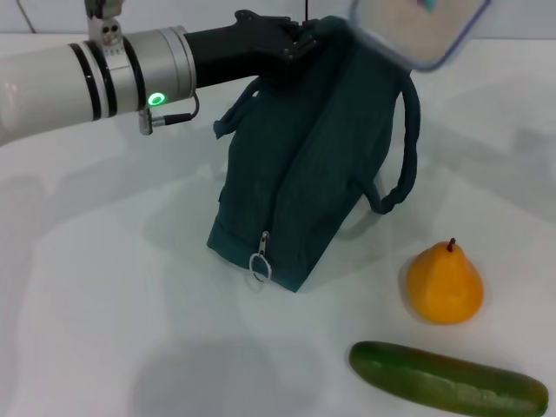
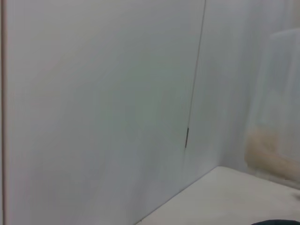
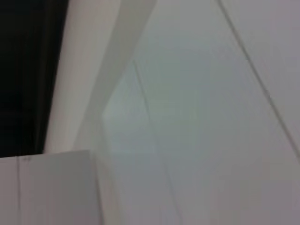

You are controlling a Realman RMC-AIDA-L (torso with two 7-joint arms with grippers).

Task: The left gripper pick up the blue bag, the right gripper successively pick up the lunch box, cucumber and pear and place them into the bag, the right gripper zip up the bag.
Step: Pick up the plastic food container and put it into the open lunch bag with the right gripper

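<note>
1. Your left hand (image 1: 295, 48) reaches in from the left at the far side and pinches the top edge of the blue bag (image 1: 304, 165), holding it up off the white tabletop (image 1: 104, 304) at that end; the bag's near end, with the zipper ring (image 1: 259, 265), rests on the tabletop.
2. The lunch box (image 1: 417, 30) hangs in the air at the far edge of the head view, just above and slightly right of the bag's raised mouth. Your right hand is out of sight, so you cannot tell how its fingers sit; judging from the box being aloft, it is probably carrying it.
3. The relation that matters: the bag's opening lies below and a little left of the box, and the bag's long axis runs from far right to near left. You likely need the box lined up with that axis before lowering it in.
4. The pear (image 1: 445, 282) stands near right of the bag, and the cucumber (image 1: 447, 380) lies nearer still, lengthwise left to right. Both sit on the right arm's side.
5. Both wrist views show mostly pale wall.
</note>
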